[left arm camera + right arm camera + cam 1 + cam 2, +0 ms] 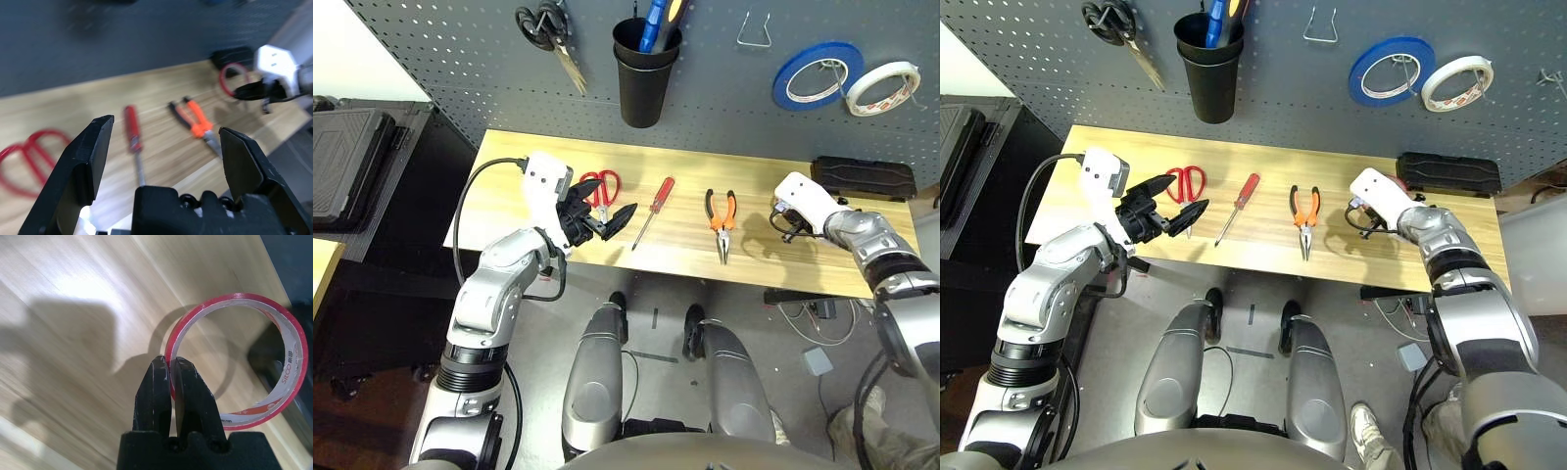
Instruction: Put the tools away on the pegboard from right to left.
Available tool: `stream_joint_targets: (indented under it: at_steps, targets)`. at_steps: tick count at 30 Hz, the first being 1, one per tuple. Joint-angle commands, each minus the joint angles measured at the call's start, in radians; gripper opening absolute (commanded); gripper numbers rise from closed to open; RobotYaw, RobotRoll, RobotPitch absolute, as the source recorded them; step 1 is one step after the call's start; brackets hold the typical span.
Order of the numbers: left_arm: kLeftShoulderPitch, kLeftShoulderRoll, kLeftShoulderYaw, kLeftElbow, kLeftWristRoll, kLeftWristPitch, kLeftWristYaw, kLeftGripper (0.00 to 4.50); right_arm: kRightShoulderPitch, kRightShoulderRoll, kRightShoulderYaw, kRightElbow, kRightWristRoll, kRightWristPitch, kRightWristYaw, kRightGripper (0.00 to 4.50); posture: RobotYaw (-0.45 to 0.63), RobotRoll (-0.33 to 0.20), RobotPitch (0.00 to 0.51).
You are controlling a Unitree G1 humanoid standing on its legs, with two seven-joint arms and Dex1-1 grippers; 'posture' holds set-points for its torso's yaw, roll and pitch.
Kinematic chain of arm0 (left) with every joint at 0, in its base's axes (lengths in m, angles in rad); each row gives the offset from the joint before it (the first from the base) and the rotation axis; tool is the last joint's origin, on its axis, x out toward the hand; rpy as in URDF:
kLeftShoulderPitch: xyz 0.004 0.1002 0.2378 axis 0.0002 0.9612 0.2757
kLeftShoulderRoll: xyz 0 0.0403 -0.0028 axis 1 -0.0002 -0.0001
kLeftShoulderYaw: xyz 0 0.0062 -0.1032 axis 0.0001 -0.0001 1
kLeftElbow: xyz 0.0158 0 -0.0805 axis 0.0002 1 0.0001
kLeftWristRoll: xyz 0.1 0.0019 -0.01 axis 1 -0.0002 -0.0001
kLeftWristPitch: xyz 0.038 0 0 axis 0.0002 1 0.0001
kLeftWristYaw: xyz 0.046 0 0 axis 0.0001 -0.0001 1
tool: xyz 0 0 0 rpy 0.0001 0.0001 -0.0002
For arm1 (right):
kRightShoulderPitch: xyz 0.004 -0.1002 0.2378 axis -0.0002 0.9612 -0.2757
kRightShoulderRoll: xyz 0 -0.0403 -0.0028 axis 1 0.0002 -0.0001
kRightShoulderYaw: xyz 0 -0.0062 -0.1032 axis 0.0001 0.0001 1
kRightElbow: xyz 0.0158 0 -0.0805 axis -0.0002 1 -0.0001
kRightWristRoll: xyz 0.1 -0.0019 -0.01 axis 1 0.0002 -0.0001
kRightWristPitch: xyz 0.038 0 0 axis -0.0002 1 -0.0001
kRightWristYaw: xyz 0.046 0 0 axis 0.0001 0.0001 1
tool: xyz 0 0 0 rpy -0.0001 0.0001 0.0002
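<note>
My right gripper (171, 369) is shut on the band of the thin red tape ring (293, 347), one finger inside it and one outside, low over the right end of the benchtop; the ring's shadow falls on the wood beside it. On the wood lie the orange-handled pliers (722, 220), the red-handled screwdriver (655, 208) and the red-handled scissors (600, 186), in that order towards the left. My left gripper (607, 223) hangs open and empty just in front of the scissors. The dark grey pegboard (724, 108) rises behind the bench.
On the pegboard hang black-handled scissors (548, 29), a black cup (644, 73) with pens, a bare wire hook (754, 31), a blue tape roll (817, 74) and a white one (881, 88). A black case (862, 178) lies at the bench's back right corner.
</note>
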Motion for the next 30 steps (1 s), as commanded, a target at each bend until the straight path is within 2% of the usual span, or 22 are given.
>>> stream_joint_targets:
  at_steps: [1,7,11,20,30]
  targets:
    - [0.016,0.018,-0.035,-0.071,-0.04,-0.035,-0.064,4.5,0.146,-0.024,-0.063,-0.125,0.034,-0.024,-0.116,0.05,0.2,0.0,0.328]
    - [-0.028,0.024,-0.051,-0.137,-0.085,-0.045,-0.087,4.5,0.33,-0.038,-0.158,-0.271,0.068,-0.074,-0.247,0.05,0.18,0.0,0.322]
    - [-0.066,0.008,-0.059,-0.176,-0.117,-0.054,-0.084,4.5,0.374,-0.071,-0.207,-0.249,0.071,-0.157,-0.32,0.05,0.17,0.0,0.318]
    - [-0.162,-0.021,-0.086,-0.226,-0.169,-0.061,-0.077,4.5,0.355,-0.173,-0.264,-0.091,0.09,-0.417,-0.374,0.05,0.16,0.0,0.315]
    - [-0.223,-0.03,-0.103,-0.228,-0.192,-0.051,-0.071,4.5,0.22,-0.245,-0.26,0.037,0.094,-0.616,-0.37,0.05,0.13,0.0,0.312]
